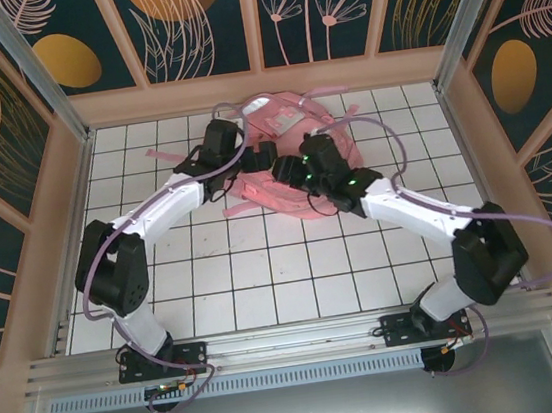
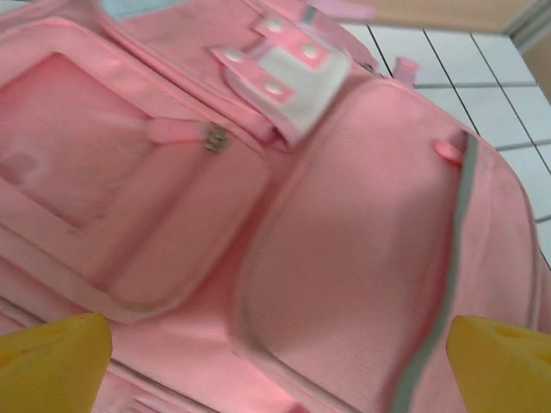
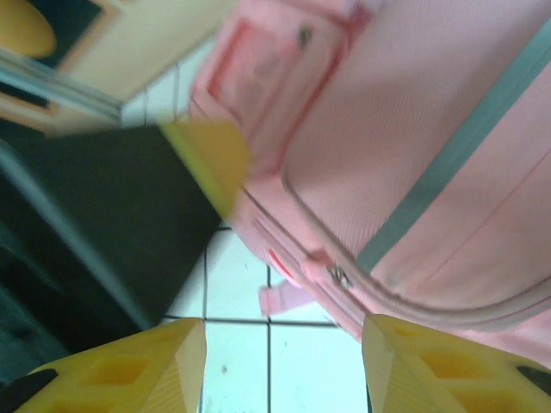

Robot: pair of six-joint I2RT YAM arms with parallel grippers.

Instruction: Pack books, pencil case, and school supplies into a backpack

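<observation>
From above, the pink backpack (image 1: 281, 123) lies at the far middle of the white tiled tabletop (image 1: 264, 268), and both arms reach in to it. The left hand (image 1: 258, 156) and the right hand (image 1: 284, 170) face each other over the pack's near edge, almost tip to tip, and bare tiles stretch out behind both. In the left wrist view, the left hand (image 2: 275, 379) stands wide, its yellow fingertips (image 2: 56, 361) at the two lower corners, holding nothing. The backpack (image 2: 344, 258) spreads beneath and ahead of it, with a zipper pull (image 2: 185, 133) ahead to one side and a grey reflective strip (image 2: 456, 232) running beside the other finger. Bare tiles (image 2: 482, 69) show past the pack's far edge. In the right wrist view, the right hand (image 3: 284, 366) is partly spread and empty, with only tabletop (image 3: 237, 275) between its fingertips (image 3: 129, 366). The backpack (image 3: 413, 129) sits ahead, its zippered edge (image 3: 338, 275) just beyond one finger, and a yellow finger of the left hand (image 3: 207, 163) presses close against that same edge.
</observation>
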